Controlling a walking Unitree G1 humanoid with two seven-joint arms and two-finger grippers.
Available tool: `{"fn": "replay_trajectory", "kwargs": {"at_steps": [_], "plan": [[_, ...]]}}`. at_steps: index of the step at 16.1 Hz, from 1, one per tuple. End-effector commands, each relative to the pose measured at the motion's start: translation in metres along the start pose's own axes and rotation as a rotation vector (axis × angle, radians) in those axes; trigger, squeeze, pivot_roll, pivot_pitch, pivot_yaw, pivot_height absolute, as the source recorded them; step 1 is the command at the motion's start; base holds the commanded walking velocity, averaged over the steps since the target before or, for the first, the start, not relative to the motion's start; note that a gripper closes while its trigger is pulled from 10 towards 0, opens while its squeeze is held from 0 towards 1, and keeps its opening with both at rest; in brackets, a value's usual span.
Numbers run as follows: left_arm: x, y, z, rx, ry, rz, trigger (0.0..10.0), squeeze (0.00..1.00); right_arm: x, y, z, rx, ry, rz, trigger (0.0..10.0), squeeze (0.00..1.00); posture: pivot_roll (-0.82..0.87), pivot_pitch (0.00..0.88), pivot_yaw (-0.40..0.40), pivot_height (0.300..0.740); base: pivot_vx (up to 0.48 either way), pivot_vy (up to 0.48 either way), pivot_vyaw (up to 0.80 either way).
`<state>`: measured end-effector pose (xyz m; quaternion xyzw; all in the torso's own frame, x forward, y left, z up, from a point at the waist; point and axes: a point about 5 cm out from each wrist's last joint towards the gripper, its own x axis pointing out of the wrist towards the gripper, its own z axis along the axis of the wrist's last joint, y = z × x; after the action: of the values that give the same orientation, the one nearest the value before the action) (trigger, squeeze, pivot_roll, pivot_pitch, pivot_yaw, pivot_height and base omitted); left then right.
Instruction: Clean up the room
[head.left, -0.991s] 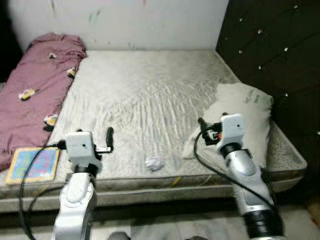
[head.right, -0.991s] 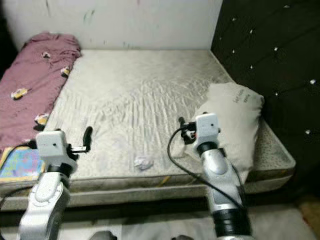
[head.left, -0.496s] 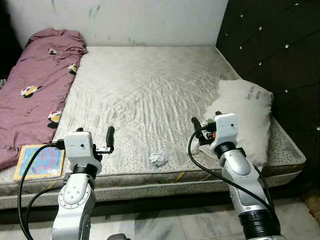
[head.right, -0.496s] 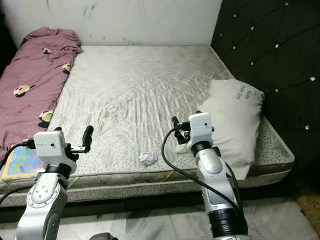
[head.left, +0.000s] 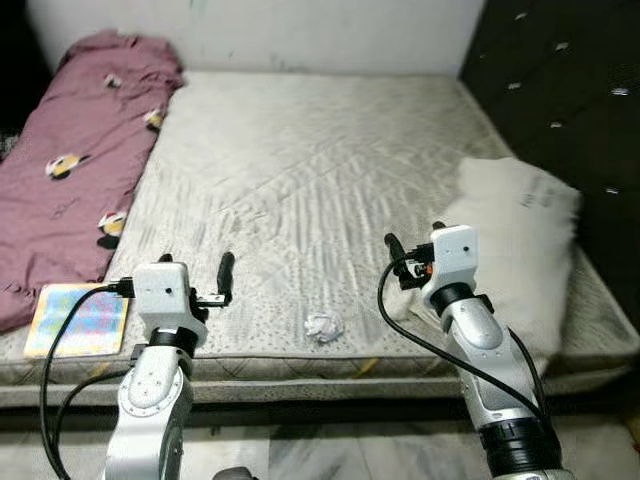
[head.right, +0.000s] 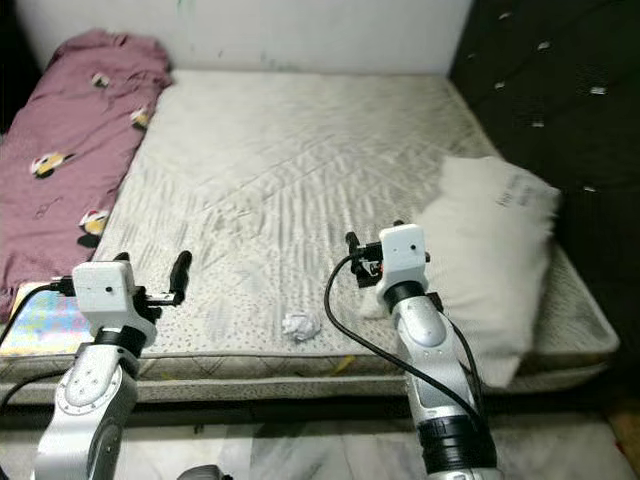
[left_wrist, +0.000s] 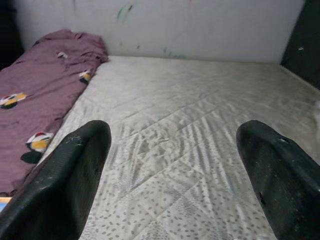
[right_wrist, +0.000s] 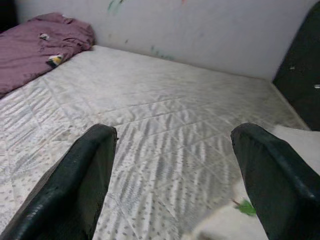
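A crumpled white paper ball (head.left: 322, 327) lies on the grey mattress (head.left: 300, 170) close to its front edge. Both arms are raised over that edge. My left gripper (head.left: 195, 265) hovers to the left of the paper, open and holding nothing; its black fingers (left_wrist: 75, 170) stand wide apart in the left wrist view. To the right of the paper, near the corner of a white pillow (head.left: 520, 240), my right gripper (head.left: 415, 238) is also open and holds nothing. A small green scrap (right_wrist: 245, 206) lies by the pillow's edge.
A maroon blanket (head.left: 70, 150) with small prints runs along the left side of the bed. A colourful flat book (head.left: 75, 320) sits at the front left corner. A dark tufted headboard (head.left: 570, 90) rises on the right. Pale floor tiles (head.left: 330, 455) lie below the bed.
The whole view has shifted, so the bed sits a little further right and its far edge higher in frame. Both arms keep the same raised pose with fingers apart. The paper ball has not moved on the mattress.
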<state>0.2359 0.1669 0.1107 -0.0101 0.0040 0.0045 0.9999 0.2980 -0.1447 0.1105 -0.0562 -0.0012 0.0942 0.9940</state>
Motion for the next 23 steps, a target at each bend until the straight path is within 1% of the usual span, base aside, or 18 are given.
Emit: {"fn": "replay_trajectory", "kwargs": {"at_steps": [1, 6, 10, 13, 14, 15, 17, 18, 19, 20, 23], "plan": [[-0.0003, -0.0013, 0.0015, -0.006, -0.003, -0.003, 10.0, 0.00, -0.0005, -0.0055, 0.0010, -0.007, 0.001, -0.018, 10.0, 0.00, 0.07, 0.000, -0.042, 0.740, 0.341, 0.000, 0.00], [-0.0003, -0.0017, 0.0012, -0.006, 0.000, -0.003, 10.0, 0.00, -0.0005, -0.0057, 0.0010, -0.003, 0.000, -0.023, 10.0, 0.00, 0.07, 0.000, -0.042, 0.740, 0.311, 0.000, 0.00], [0.0004, 0.0017, -0.0002, -0.010, 0.012, 0.055, 10.0, 0.00, -0.0002, -0.0059, 0.0006, 0.004, 0.000, -0.025, 10.0, 0.00, 0.07, 0.000, -0.041, 0.740, 0.000, 0.000, 0.00], [0.0013, 0.0020, 0.0003, -0.011, 0.012, 0.057, 10.0, 0.00, 0.0004, -0.0046, 0.0007, -0.011, 0.001, -0.013, 10.0, 0.00, 0.07, 0.000, -0.042, 0.740, 0.000, 0.000, 0.00], [0.0015, 0.0014, 0.0005, -0.008, 0.011, 0.053, 10.0, 0.00, 0.0005, -0.0036, 0.0021, -0.034, -0.006, -0.001, 10.0, 0.00, 0.07, 0.000, -0.041, 0.740, 0.000, 0.000, 0.79], [0.0011, 0.0004, 0.0001, -0.019, 0.017, 0.046, 10.0, 0.00, 0.0003, -0.0039, 0.0015, -0.021, -0.003, -0.010, 10.0, 0.00, 0.07, 0.000, -0.040, 0.740, 0.000, 0.000, 0.80], [0.0001, 0.0025, 0.0001, 0.015, 0.024, 0.075, 10.0, 0.00, 0.0006, -0.0060, 0.0006, -0.013, 0.002, -0.028, 10.0, 0.00, 0.07, 0.000, -0.039, 0.740, 0.000, 0.000, 0.80], [0.0002, 0.0029, 0.0000, 0.015, 0.023, 0.076, 10.0, 0.00, 0.0007, -0.0060, 0.0007, -0.012, 0.002, -0.028, 10.0, 0.00, 0.07, 0.000, -0.038, 0.740, 0.000, 0.000, 0.59], [0.0005, 0.0030, -0.0004, 0.010, 0.028, 0.071, 10.0, 0.00, 0.0007, -0.0060, 0.0004, -0.010, 0.004, -0.030, 10.0, 0.00, 0.07, 0.000, -0.037, 0.740, 0.000, 0.000, 0.46], [0.0008, 0.0020, -0.0023, -0.025, 0.043, 0.056, 10.0, 0.00, 0.0006, -0.0068, -0.0003, 0.008, 0.006, -0.040, 10.0, 0.00, 0.07, 0.000, -0.037, 0.740, 0.000, 0.000, 0.00], [0.0008, 0.0005, -0.0036, -0.042, 0.057, 0.044, 10.0, 0.00, 0.0004, -0.0082, -0.0010, 0.022, 0.011, -0.051, 10.0, 0.00, 0.07, 0.000, -0.037, 0.740, 0.000, 0.427, 0.00]]}}
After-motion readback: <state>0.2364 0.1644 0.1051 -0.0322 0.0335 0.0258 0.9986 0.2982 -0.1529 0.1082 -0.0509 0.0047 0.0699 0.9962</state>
